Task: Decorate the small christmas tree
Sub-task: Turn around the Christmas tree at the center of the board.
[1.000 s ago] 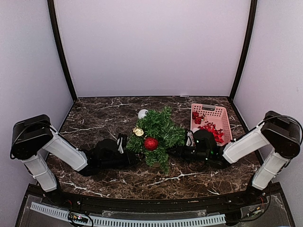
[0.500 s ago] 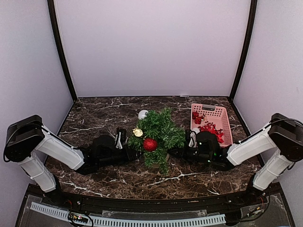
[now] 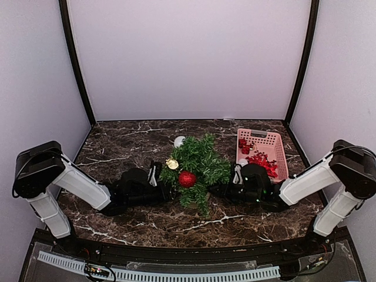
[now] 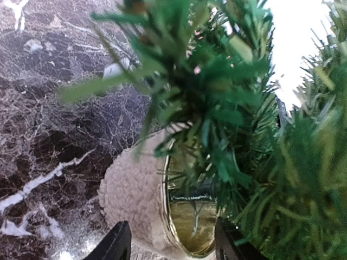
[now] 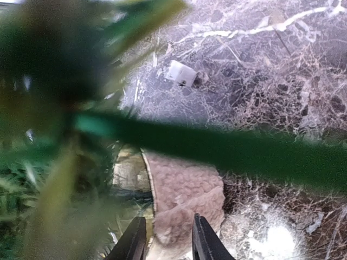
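Steadying step: the tree (image 3: 197, 167), already hung with a red ball (image 3: 187, 178), sits mid-table (image 3: 117, 147) just left of the basket (image 3: 262, 134), and both arms reach in low from left and right to its base (image 4: 135, 200). The left gripper (image 4: 171, 244) is open around the base's edge; the right gripper (image 5: 167, 238) straddles it, though whether it presses cannot be told. Next, probably, one arm must draw back and fetch from the ornaments (image 3: 261, 160) while the other holds the tree firm.

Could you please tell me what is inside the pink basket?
Red ornaments lie in the basket. The right arm reaches across the near left corner, so whatever lies there cannot be seen.
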Available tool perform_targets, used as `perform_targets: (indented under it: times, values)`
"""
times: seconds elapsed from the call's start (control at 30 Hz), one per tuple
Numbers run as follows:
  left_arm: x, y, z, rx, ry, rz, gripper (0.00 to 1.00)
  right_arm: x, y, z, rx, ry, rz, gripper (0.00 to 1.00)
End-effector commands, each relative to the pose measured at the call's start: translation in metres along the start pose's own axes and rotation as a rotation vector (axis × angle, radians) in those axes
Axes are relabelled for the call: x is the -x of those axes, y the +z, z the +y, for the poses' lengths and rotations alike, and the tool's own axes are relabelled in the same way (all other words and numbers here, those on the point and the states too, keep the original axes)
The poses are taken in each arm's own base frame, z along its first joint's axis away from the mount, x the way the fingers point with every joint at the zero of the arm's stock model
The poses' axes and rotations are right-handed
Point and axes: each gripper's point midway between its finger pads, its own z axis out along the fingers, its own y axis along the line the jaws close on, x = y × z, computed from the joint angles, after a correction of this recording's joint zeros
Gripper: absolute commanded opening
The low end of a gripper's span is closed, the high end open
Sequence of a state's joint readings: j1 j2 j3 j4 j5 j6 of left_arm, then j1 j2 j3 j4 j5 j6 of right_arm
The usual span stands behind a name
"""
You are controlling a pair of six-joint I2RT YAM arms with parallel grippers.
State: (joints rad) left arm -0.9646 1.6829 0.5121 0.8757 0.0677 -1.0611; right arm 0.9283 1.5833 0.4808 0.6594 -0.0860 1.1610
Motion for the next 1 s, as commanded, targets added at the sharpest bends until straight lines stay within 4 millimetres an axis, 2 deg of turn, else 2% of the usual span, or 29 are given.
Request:
perform_targets:
  times: [0.0,0.33,0.97]
  values:
    - [0.000,0.007,-0.013,-0.045,0.018,0.010,0.53,-0.001,0.005,0.015,0.054,-0.019,0.005,0.28]
    - [0.007,0.016,-0.002,0.010,0.056,-0.005,0.43,-0.008,0.009,0.022,0.075,-0.024,0.027,0.18]
    - [0.039,0.024,0.000,0.023,0.119,-0.073,0.40,-0.037,0.024,0.037,0.093,0.022,0.077,0.19]
